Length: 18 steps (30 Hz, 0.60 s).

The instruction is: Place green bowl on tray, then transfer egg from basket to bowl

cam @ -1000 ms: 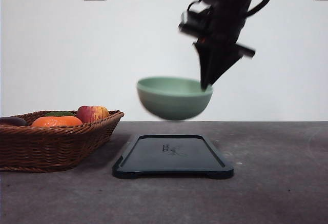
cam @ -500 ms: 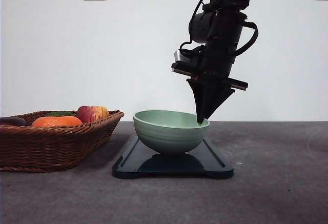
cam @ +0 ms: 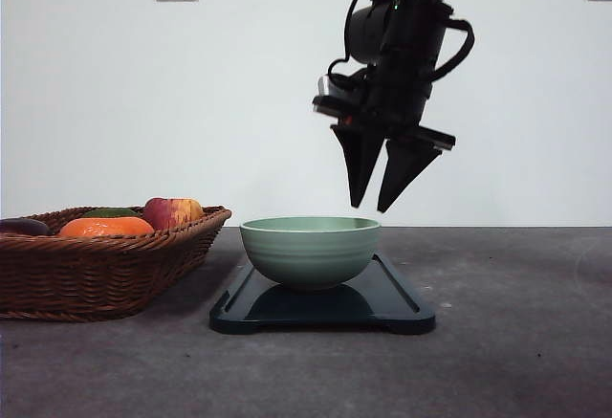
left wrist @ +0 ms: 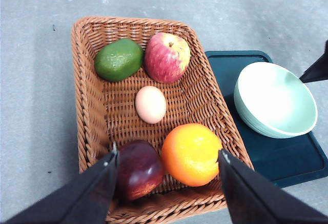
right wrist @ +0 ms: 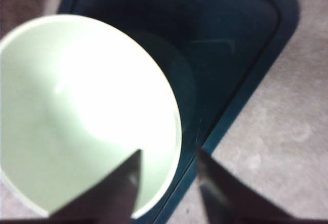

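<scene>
The green bowl [cam: 310, 251] stands upright on the dark tray [cam: 402, 315], toward its left side. My right gripper [cam: 371, 206] hangs open just above the bowl's right rim, touching nothing. From the right wrist, the bowl [right wrist: 87, 116] sits below the spread gripper [right wrist: 169, 155], with bare tray [right wrist: 230, 44] beside it. In the left wrist view the egg [left wrist: 150, 104] lies mid-basket [left wrist: 89, 106], and my left gripper [left wrist: 167, 152] is open above the basket's near end. The bowl [left wrist: 277, 98] and tray [left wrist: 287, 157] lie to the basket's right.
The basket [cam: 96, 265] stands left of the tray and also holds a green avocado [left wrist: 118, 59], a red apple [left wrist: 167, 57], an orange [left wrist: 191, 154] and a dark red fruit [left wrist: 139, 168]. Grey tabletop [cam: 516, 341] stretches right of the tray.
The bowl came down from mid-air onto the tray. My right gripper then opened, let go of the rim and rose a little above it.
</scene>
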### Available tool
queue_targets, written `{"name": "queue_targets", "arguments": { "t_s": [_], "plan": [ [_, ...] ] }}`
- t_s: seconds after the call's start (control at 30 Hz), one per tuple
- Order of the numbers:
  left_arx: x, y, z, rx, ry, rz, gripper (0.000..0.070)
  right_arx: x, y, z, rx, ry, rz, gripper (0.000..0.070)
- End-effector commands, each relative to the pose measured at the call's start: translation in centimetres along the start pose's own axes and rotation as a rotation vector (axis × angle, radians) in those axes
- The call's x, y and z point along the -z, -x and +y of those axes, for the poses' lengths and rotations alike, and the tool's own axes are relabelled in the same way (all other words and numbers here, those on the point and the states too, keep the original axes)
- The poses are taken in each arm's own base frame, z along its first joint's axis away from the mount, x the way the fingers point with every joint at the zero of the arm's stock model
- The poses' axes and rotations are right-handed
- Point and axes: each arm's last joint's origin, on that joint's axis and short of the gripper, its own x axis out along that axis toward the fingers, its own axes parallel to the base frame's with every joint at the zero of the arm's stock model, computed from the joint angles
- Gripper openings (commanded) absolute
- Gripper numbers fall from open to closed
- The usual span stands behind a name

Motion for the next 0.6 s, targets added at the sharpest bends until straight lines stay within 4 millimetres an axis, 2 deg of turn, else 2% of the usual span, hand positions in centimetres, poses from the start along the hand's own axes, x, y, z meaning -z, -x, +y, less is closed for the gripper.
{"name": "queue_targets", "arguments": {
  "t_s": [0.0,0.27,0.43,0.57],
  "plan": [
    [-0.6,0.2,-0.2,0.005,-0.007,-0.018,0.0389,-0.1,0.4,0.4,0.006,0.023,-0.004,0.0294],
    [-0.6,0.2,-0.1,0.004,-0.007,-0.017,0.0390,1.6,3.2,1.0,0.042,0.056,-0.149,0.0289],
    [-0.6,0.2,-0.1,0.004,-0.008,-0.018,0.0390,4.3,4.1,1.1,0.038,0.089,-0.265,0.0289],
    [-0.6,0.2,-0.1,0.004,-0.007,-0.018,0.0390,7.4,4.4,1.0,0.003,0.127,-0.363,0.0288]
  ]
}}
